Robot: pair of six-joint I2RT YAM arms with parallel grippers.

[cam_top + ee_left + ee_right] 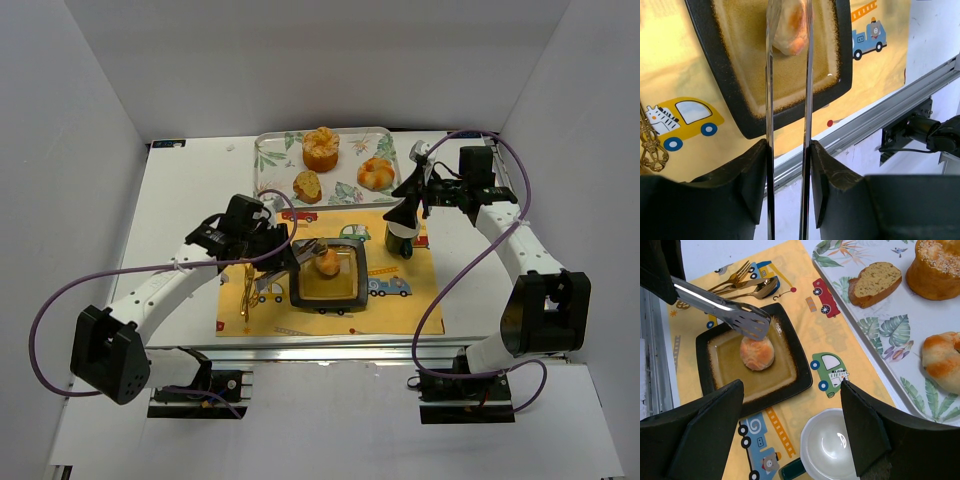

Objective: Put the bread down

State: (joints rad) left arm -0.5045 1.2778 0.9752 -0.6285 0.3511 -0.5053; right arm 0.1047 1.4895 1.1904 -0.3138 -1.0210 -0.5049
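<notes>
A round golden bread roll point(326, 261) sits in the dark square plate point(352, 290) on the yellow placemat. My left gripper point(262, 247) holds metal tongs point(296, 255), whose tips straddle the roll. In the left wrist view the tong arms point(771, 75) run up to the roll point(790, 27) over the plate point(735, 105), with the gripper point(789, 150) around them. My right gripper point(405, 213) is open and empty above a dark green mug point(400, 238). The right wrist view shows the roll point(756, 352), the tongs point(722, 307) and the plate point(801, 381).
A leaf-patterned tray point(262, 152) at the back holds a tall bun point(320, 148), a twisted roll point(376, 173) and a bread slice point(307, 186). Gold cutlery point(245, 292) lies left of the plate. The mug point(832, 447) is right below my right gripper point(790, 390).
</notes>
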